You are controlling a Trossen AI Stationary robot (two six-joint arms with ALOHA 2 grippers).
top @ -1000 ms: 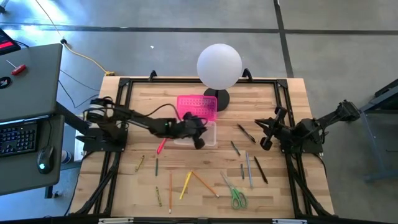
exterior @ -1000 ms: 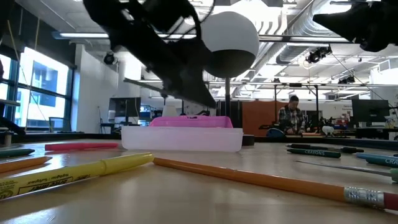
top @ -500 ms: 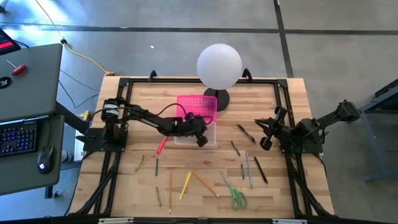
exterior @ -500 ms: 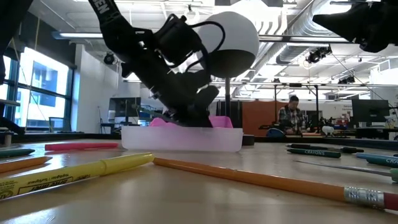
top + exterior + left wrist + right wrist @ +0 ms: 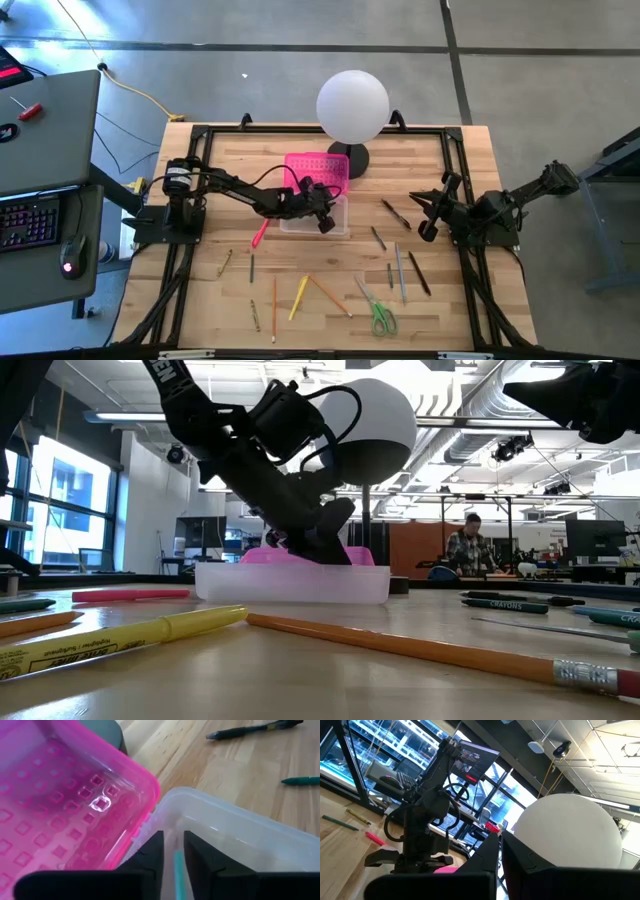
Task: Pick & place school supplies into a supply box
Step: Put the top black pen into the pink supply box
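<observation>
Setting: open-plan robotics lab / workshop.

Bare grey concrete floor (image 5: pixel 520 30) around the slatted wooden table (image 5: pixel 450 310); exposed ceiling ducts (image 5: pixel 470 395); tall windows (image 5: pixel 70 510); black keyboard (image 5: pixel 28 222) on a grey side desk (image 5: pixel 50 120); seated person (image 5: pixel 466 548) among distant monitors.

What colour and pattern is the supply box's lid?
Hot pink, translucent, with a grid of small square dots. The lid shows best in the left wrist view.

Grey concrete floor (image 5: pixel 520 60), tall windows (image 5: pixel 60 500), grey desk (image 5: pixel 45 130), ceiling ducts (image 5: pixel 480 400)

Clear glossy plastic supply box (image 5: pixel 235 827)
</observation>
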